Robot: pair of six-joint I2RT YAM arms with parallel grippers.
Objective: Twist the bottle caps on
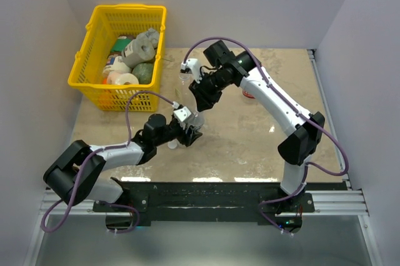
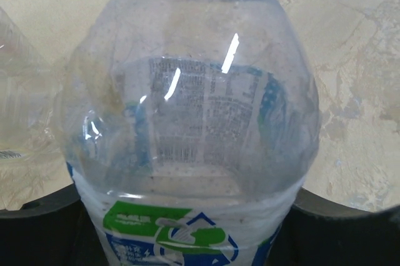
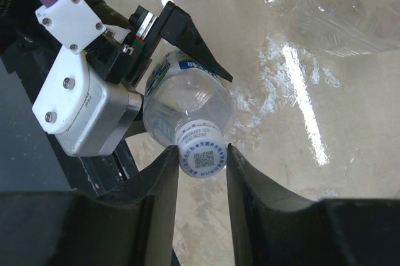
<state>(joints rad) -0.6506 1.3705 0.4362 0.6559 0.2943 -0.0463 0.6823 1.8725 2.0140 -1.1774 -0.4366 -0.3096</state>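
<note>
My left gripper [image 1: 190,132] is shut on the short blue-labelled bottle [image 1: 195,121] and holds it just above the table, near the middle. In the left wrist view this clear bottle [image 2: 194,122] fills the frame, with the black fingers [image 2: 37,219] at both lower corners. A white cap [image 3: 201,155] printed with a QR code sits on the bottle's neck. My right gripper [image 3: 201,155] reaches down from above, slightly open at that cap, one finger on each side. Another small white cap [image 1: 173,145] lies on the table beside the left gripper.
A yellow basket [image 1: 125,54] with several items stands at the back left. A second clear bottle [image 3: 350,10] lies close by on the table, also seen as a clear bottle [image 2: 19,110] in the left wrist view. A red item [image 1: 248,94] shows behind the right arm.
</note>
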